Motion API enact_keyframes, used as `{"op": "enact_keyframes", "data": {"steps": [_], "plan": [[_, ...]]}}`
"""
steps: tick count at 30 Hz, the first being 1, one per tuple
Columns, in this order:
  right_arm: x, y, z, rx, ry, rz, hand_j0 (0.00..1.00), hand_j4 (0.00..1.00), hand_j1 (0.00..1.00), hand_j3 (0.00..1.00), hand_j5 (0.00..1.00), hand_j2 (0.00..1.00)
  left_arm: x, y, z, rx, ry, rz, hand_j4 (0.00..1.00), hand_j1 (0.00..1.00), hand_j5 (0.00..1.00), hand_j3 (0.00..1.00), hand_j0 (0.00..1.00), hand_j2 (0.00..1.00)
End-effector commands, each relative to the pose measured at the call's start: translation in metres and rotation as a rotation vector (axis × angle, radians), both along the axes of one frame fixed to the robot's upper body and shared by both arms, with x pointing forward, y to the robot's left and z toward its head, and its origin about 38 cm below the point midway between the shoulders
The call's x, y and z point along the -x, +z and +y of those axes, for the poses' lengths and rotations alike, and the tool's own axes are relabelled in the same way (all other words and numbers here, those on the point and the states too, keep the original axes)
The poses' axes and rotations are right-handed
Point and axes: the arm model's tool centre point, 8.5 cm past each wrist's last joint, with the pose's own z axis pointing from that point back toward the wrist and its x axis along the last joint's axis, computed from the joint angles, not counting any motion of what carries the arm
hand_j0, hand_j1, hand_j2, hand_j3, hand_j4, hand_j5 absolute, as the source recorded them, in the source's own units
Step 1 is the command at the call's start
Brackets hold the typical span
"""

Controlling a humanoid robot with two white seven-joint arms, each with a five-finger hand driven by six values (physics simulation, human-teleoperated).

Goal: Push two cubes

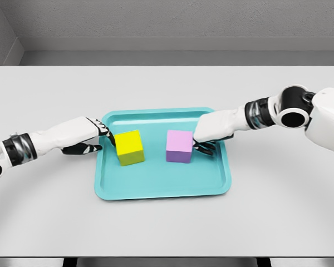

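Observation:
A yellow cube (129, 147) and a pink cube (179, 146) stand side by side on a teal tray (161, 183), a gap between them. My left hand (96, 139) reaches over the tray's left rim, its extended fingertips touching the yellow cube's left face. From the right, my right hand (207, 140) rests against the pink cube's right face, fingers slightly curled under the palm. Neither hand grasps anything.
The tray lies in the middle of a light grey table (167, 228). A grey wall runs behind the table's far edge.

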Motion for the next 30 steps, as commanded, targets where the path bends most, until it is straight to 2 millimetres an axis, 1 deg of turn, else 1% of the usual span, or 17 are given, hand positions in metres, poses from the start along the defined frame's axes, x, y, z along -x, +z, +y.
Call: {"op": "enact_keyframes", "data": {"steps": [1, 3, 4, 6, 15, 20, 27, 30], "plan": [[-0.001, 0.000, 0.003, -0.006, -0.001, 0.004, 0.10, 0.10, 0.10, 0.10, 0.10, 0.10, 0.001, -0.003, -0.003, -0.015, -0.016, -0.001, 0.60, 0.60, 0.60, 0.60, 0.60, 0.60], [-0.001, 0.000, 0.006, -0.009, 0.004, 0.003, 0.10, 0.10, 0.10, 0.10, 0.10, 0.10, 0.000, -0.002, -0.005, -0.013, -0.019, -0.003, 0.60, 0.60, 0.60, 0.60, 0.60, 0.60], [-0.001, 0.000, 0.006, -0.009, 0.004, 0.003, 0.10, 0.10, 0.10, 0.10, 0.10, 0.10, 0.000, -0.003, -0.011, -0.015, -0.034, -0.001, 0.60, 0.60, 0.60, 0.60, 0.60, 0.60], [-0.001, 0.000, 0.009, -0.012, 0.008, 0.003, 0.10, 0.10, 0.10, 0.10, 0.10, 0.10, -0.001, -0.004, -0.016, -0.014, -0.045, -0.001, 0.60, 0.60, 0.60, 0.60, 0.60, 0.60], [-0.002, 0.003, 0.014, -0.017, 0.016, -0.003, 0.10, 0.10, 0.10, 0.10, 0.10, 0.10, 0.000, -0.004, -0.017, -0.010, -0.048, 0.001, 0.60, 0.60, 0.60, 0.60, 0.60, 0.60], [-0.003, 0.005, 0.020, -0.022, 0.025, -0.007, 0.10, 0.10, 0.10, 0.10, 0.10, 0.10, -0.001, -0.005, -0.023, -0.003, -0.054, -0.002, 0.60, 0.60, 0.60, 0.60, 0.60, 0.60], [-0.004, 0.004, 0.020, -0.022, 0.022, -0.004, 0.10, 0.10, 0.10, 0.10, 0.10, 0.10, -0.001, -0.006, -0.027, 0.001, -0.058, -0.005, 0.60, 0.60, 0.60, 0.60, 0.60, 0.60], [-0.006, 0.009, 0.017, -0.020, 0.020, -0.015, 0.10, 0.10, 0.10, 0.10, 0.10, 0.10, -0.001, -0.005, -0.027, 0.000, -0.057, -0.005, 0.60, 0.60, 0.60, 0.60, 0.60, 0.60]]}}
